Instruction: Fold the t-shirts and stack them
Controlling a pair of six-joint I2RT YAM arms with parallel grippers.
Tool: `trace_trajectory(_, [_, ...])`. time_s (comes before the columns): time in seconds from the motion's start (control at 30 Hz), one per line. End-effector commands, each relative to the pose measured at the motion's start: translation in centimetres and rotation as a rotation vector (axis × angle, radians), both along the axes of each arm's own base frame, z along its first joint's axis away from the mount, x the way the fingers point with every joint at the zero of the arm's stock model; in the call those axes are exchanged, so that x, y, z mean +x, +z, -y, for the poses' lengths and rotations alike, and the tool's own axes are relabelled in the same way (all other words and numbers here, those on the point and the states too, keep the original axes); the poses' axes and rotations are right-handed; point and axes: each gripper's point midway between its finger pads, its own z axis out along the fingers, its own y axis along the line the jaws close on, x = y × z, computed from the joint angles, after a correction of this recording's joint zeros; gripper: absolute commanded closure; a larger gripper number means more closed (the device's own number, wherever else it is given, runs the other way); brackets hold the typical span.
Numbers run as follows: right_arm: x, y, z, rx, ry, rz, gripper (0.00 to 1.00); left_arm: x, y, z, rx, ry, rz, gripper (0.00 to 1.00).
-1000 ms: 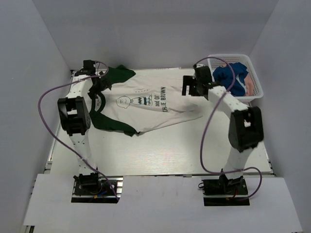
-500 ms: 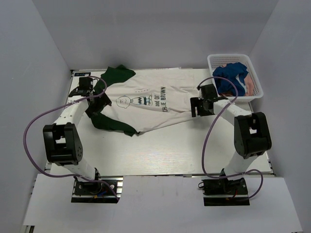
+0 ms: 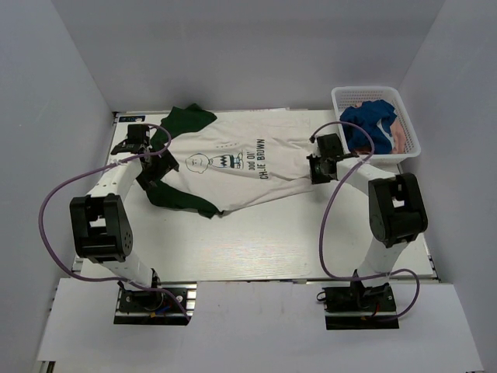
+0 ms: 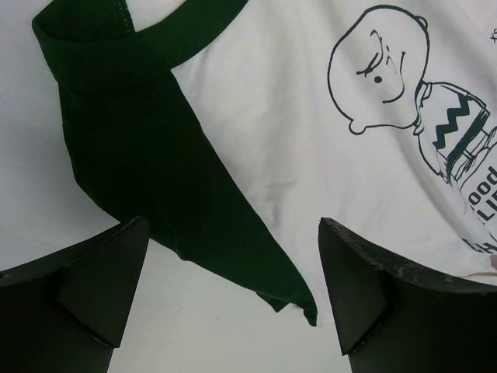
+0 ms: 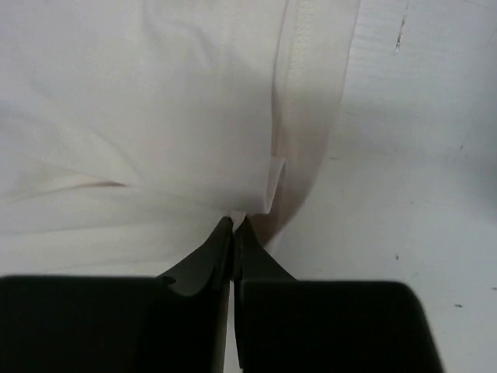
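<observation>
The cream t-shirt with dark green sleeves and a Charlie Brown print lies spread face up on the table. My right gripper is at its right edge, and in the right wrist view the gripper is shut on a pinch of the cream hem. My left gripper hovers open over the near green sleeve, with the sleeve's tip between its fingers and nothing held. A blue t-shirt and a pink one lie bunched in the basket.
The white mesh basket stands at the back right corner, close to my right arm. Grey walls close in the table on three sides. Purple cables loop out beside both arms.
My right gripper has come down to the shirt's right edge and shut on the hem. The left arm moved over the green sleeve and stays open.
</observation>
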Motion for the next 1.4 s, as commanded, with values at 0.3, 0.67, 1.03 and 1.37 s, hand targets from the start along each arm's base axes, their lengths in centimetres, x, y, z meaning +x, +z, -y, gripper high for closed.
trace_trajectory(0.3, [-11.1,2.1,0.0,0.138,-0.103,-0.056,0.89,0.8,0.3,0.9,-0.037,-0.019,0.026,0.00])
trace_trajectory(0.67, [-15.1,4.9,-0.8,0.202,-0.045,-0.044,0.42,-0.2,-0.5,0.9,-0.038,-0.019,0.002,0.00])
trace_trajectory(1.03, [-11.9,5.5,-6.2,0.262,0.022,-0.035,0.35,-0.5,-0.3,0.9,-0.035,-0.018,0.009,0.00])
trace_trajectory(1.37, [-10.0,0.9,-4.6,0.019,-0.146,-0.117,0.41,-0.5,-1.0,0.9,-0.036,-0.017,-0.011,0.00])
